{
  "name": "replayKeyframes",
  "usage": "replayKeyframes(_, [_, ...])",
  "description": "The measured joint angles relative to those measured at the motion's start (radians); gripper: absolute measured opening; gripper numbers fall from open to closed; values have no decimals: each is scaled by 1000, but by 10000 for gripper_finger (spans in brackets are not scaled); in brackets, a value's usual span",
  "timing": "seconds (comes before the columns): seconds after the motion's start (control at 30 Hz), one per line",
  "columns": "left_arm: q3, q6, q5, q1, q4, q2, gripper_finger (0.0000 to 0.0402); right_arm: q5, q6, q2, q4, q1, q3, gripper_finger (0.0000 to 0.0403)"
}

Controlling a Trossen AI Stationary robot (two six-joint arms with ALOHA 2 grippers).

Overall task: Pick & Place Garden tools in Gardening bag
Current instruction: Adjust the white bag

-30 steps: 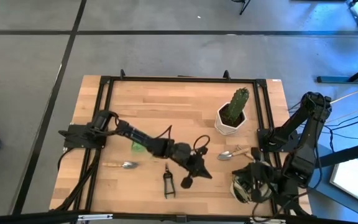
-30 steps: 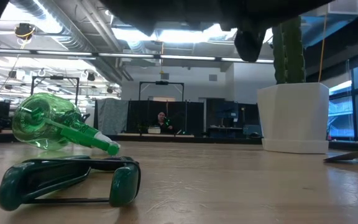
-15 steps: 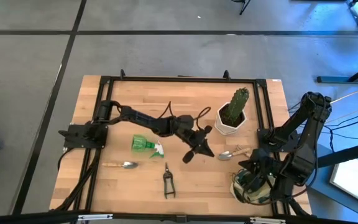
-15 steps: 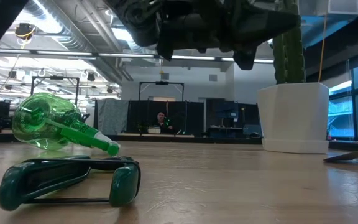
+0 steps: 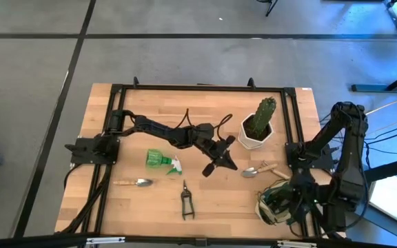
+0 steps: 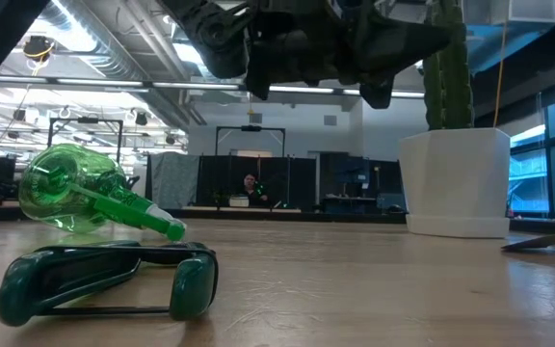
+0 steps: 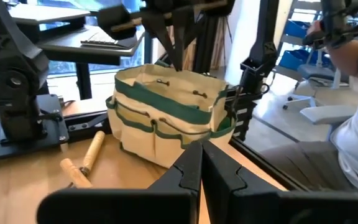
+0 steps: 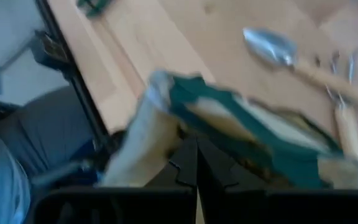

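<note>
I counted one green plastic spray bottle (image 5: 160, 160), one black pruning shears (image 5: 185, 200), two wooden-handled silver trowels; both my jaws were shut, empty.

My two arms are black, and so is my left end effector (image 5: 214, 164). The pale wooden plank desk (image 5: 157, 110) shows a light striped grain inside a black metal frame. The translucent green plastic spray bottle (image 6: 75, 198) ends in a white nozzle. The fabric gardening bag (image 7: 166, 118) is khaki-cream with dark green trim. The green ribbed cactus (image 5: 262, 116) stands in a white hexagonal pot (image 6: 456, 181). The dark green-handled pruning shears (image 6: 104, 280) lie on the desk.
</note>
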Motion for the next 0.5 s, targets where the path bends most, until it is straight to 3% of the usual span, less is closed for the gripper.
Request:
replayKeyframes(0.2, [0,-59,-9,0,101,60,1,-210,119,44,-85,1,0,1])
replayKeyframes(0.37, [25,-193,17,6,287,160,2,-218,164,55,-99,0,0,1])
replayKeyframes(0.5, [143,-239,101,-3,265,255,2,-260,214,54,-89,1,-22,1])
